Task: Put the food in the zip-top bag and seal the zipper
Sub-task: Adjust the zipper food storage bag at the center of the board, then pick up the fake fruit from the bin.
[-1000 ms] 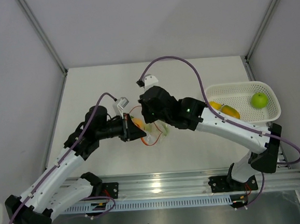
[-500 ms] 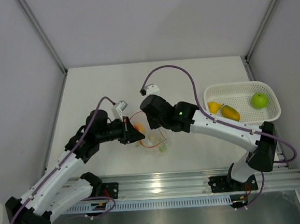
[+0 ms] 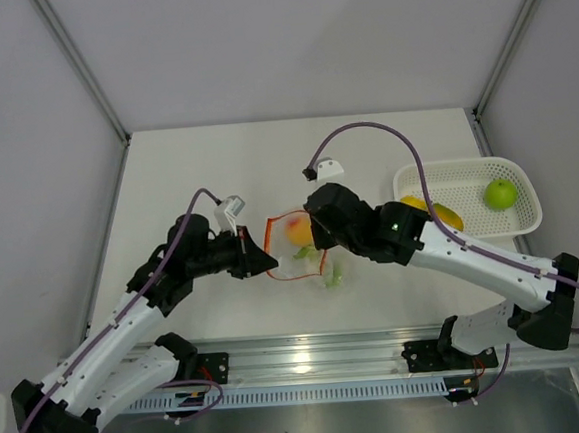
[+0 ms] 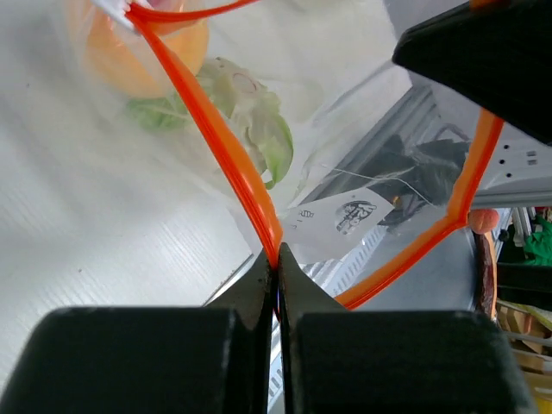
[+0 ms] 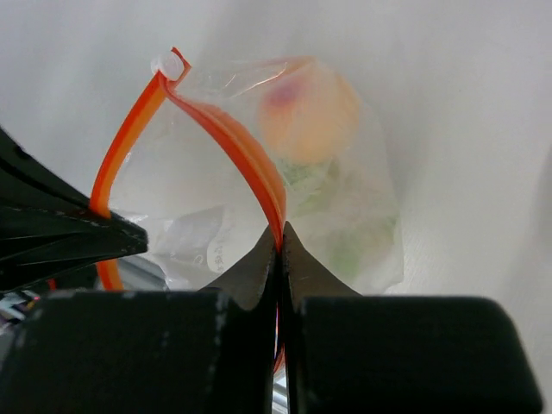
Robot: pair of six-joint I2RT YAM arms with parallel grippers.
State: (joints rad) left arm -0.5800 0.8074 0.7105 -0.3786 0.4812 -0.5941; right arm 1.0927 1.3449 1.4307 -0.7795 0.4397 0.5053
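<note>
White table (image 3: 186,174) lies under your arms; your left gripper (image 4: 278,263) and right gripper (image 5: 280,241) each pinch the zipper (image 4: 216,147). Inside the zip-top bag (image 5: 371,181) you see the peach (image 5: 309,112) and leafy vegetable (image 4: 254,112).

- Desk (image 3: 195,164), centre: zip-top bag (image 3: 293,261), lying between the left tool (image 3: 273,266) on its left and the right tool (image 3: 319,252) on its right. Each tool is pinched on the zipper (image 5: 246,159).
- In bag: peach (image 3: 298,233) at the far side; leafy vegetable (image 4: 259,121) apparently just nearer, touching it.
- Far right: mesh basket (image 3: 466,166). It holds an apple (image 3: 500,194) at the right and two other fruits (image 3: 442,215) at the left.
</note>
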